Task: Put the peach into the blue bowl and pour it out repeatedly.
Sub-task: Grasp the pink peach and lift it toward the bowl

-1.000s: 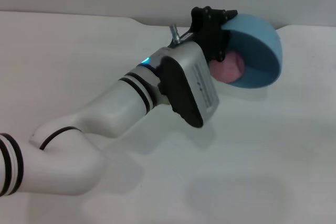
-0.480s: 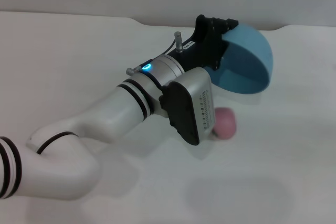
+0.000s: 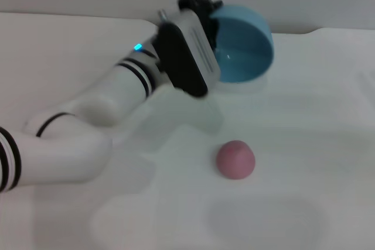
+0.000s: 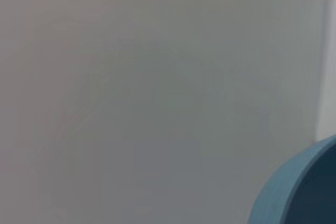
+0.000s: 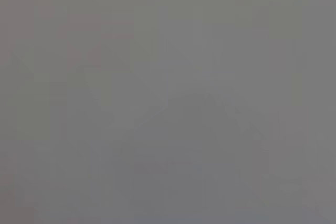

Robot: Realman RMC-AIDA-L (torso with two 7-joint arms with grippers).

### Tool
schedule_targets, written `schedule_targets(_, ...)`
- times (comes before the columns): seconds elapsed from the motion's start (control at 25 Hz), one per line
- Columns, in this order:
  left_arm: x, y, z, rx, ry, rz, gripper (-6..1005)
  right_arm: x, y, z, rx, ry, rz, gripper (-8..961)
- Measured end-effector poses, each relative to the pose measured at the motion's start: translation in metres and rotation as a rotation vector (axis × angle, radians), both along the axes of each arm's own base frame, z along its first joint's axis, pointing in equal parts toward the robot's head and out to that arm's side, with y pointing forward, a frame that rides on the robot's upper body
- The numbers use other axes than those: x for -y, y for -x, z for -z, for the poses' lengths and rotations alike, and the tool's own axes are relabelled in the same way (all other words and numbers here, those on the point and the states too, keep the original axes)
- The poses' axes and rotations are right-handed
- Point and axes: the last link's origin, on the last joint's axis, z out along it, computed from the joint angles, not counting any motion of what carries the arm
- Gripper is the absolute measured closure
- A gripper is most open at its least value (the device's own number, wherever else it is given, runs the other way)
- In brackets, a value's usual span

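The jaws of the left gripper are clamped on the near-left rim of the blue bowl, as far as the head view shows; the fingertips themselves are hidden behind the black gripper body, so the grip is judged from the way the bowl hangs at the end of the arm. The bowl is held at the far side of the table, a little right of the middle, tilted so that its glossy inside faces toward the near side. It is empty. The peach lies alone on the table, nearer to the robot and well apart from the bowl, with nothing touching it. This placement fits one pour being finished: the fruit is out and the bowl is free for the next round. In the left wrist view only a curved part of the bowl's rim appears against a plain surface. The right gripper is not in any view.
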Motion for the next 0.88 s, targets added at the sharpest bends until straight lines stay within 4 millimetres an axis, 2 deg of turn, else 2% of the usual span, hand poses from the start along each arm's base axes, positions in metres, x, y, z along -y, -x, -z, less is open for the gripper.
schedule_targets(0.24, -0.030, 0.015, -0.034, 0.279, -0.042, -0.287, 1000, -0.018, 0.016, 0.022, 0.111, 0.129, -0.054, 533)
schedule_targets(0.48, -0.054, 0.046, -0.061, 0.514, 0.081, -0.726, 1001, -0.033, 0.026, 0.049, 0.244, 0.276, -0.068, 542)
schedule_targets(0.64, -0.051, 0.062, -0.074, 0.587, 0.225, -0.941, 1001, -0.041, 0.036, 0.063, 0.307, 0.391, -0.081, 548)
schedule_targets(0.88, -0.032, 0.066, -0.100, 0.578, 0.378, -1.102, 1001, -0.047, 0.057, 0.091, 0.495, 0.614, -0.162, 557)
